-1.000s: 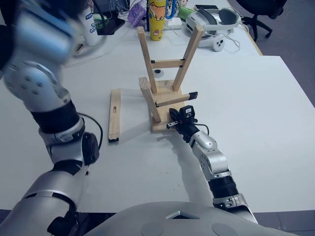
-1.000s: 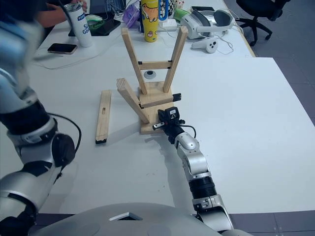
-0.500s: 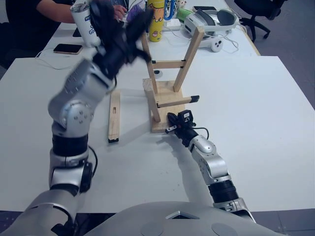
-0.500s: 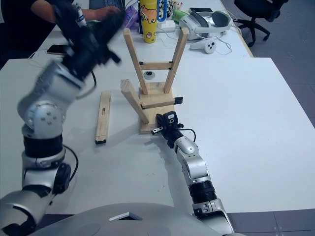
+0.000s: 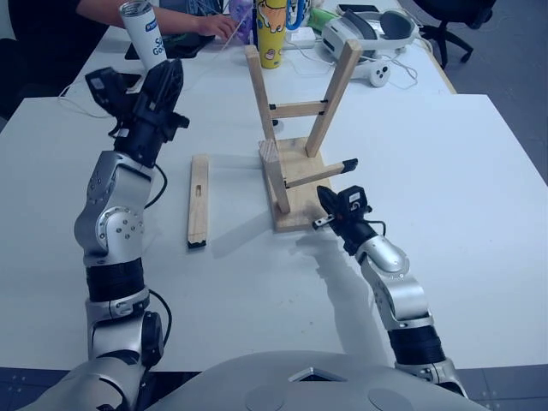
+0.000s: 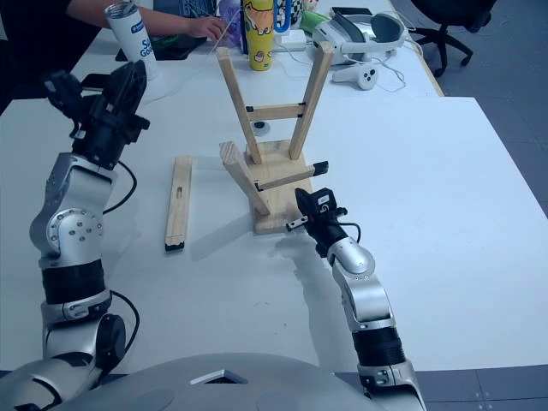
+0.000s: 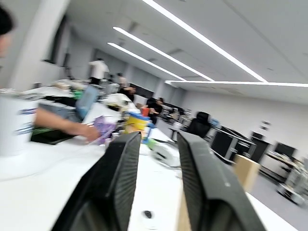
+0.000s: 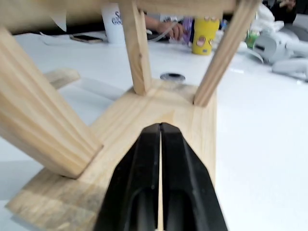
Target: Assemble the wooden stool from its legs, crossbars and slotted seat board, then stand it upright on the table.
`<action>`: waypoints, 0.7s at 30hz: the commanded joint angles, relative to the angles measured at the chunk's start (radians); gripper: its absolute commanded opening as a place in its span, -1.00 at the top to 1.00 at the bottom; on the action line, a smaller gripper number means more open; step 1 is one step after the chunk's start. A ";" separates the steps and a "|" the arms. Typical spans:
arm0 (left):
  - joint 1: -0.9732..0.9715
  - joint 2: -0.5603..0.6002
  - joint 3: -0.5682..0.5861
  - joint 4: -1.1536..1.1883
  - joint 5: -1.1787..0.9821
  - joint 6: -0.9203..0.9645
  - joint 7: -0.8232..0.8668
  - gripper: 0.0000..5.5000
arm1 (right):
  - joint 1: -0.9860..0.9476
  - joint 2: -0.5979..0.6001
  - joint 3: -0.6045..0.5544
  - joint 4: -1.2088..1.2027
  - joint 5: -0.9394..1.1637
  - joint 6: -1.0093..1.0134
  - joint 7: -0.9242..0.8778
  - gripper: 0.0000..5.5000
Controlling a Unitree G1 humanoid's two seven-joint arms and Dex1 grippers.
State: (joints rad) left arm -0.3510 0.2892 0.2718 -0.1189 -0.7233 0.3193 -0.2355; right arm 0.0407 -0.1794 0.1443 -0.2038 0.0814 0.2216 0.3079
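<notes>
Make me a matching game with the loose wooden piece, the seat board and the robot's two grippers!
Things:
1. loose wooden piece
2. seat board
3. left gripper
4. right gripper

States:
A. shut, at the seat board's near edge
B. lying flat by itself on the table
C. open, raised above the table
D. flat on the table, with legs sticking up

Pairs: 1-B, 2-D, 3-C, 4-A.

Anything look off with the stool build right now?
Yes. On the upside-down seat board, the third leg leans outward much as the two rear legs do, and its crossbar pokes out with a free end. The fourth leg lies loose on the table, left of the board.
</notes>
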 commanded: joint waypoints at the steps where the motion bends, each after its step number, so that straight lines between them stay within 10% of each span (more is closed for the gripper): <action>1: 0.055 -0.003 0.022 0.005 0.054 -0.025 0.007 0.27 | 0.051 -0.084 0.030 -0.086 -0.042 0.062 0.045 1.00; 9: 0.227 0.030 0.099 -0.089 0.144 -0.047 0.043 -0.15 | 0.093 -0.210 -0.089 -0.188 0.106 0.185 0.193 0.84; 21: 0.347 -0.045 0.025 -0.073 0.180 0.026 0.044 -0.15 | 0.041 -0.444 -0.070 0.008 0.043 0.107 0.404 0.23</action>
State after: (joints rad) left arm -0.0262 0.2630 0.3132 -0.1837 -0.5495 0.3313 -0.1971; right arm 0.0947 -0.5787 0.0397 -0.2483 0.1628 0.3606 0.6728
